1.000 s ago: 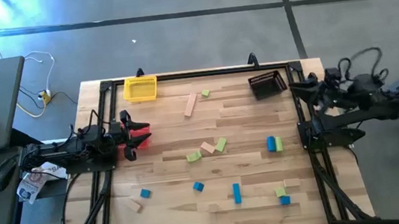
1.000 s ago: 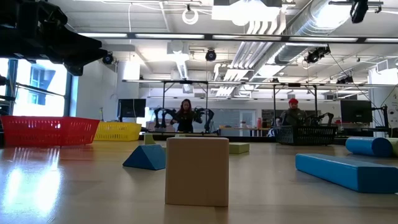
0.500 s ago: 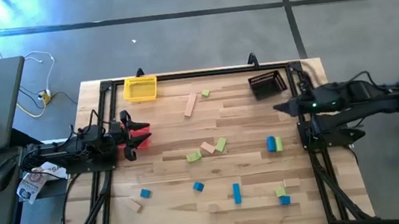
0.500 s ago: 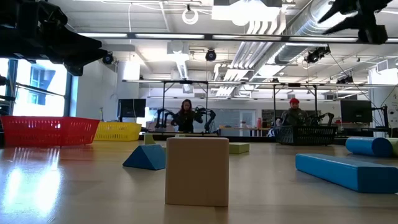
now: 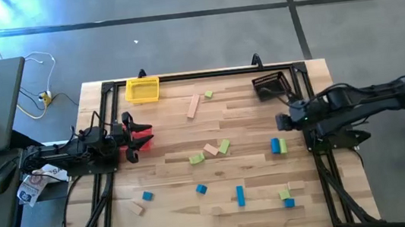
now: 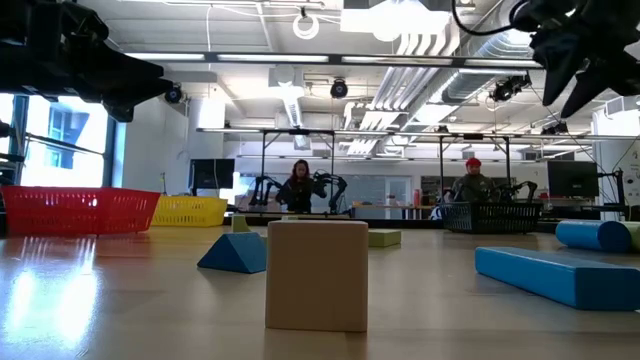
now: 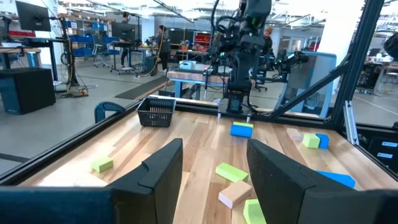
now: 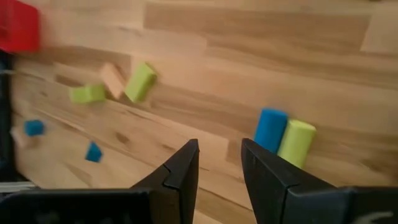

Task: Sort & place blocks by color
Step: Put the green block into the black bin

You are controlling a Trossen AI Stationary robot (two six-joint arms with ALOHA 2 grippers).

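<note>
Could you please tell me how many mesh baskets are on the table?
3: yellow mesh basket at the far edge's left, black mesh basket at its right, red mesh basket by the left gripper.

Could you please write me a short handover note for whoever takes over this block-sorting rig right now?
Left gripper: open, empty, parked at the table's left edge by the red basket.
Right gripper: empty, jaws slightly apart, above the table's right side near the blue and green cylinders.
Blocks: all loose on the table; yellow basket and black basket show none inside.
Done: nothing sorted.
Left: every block.
</note>
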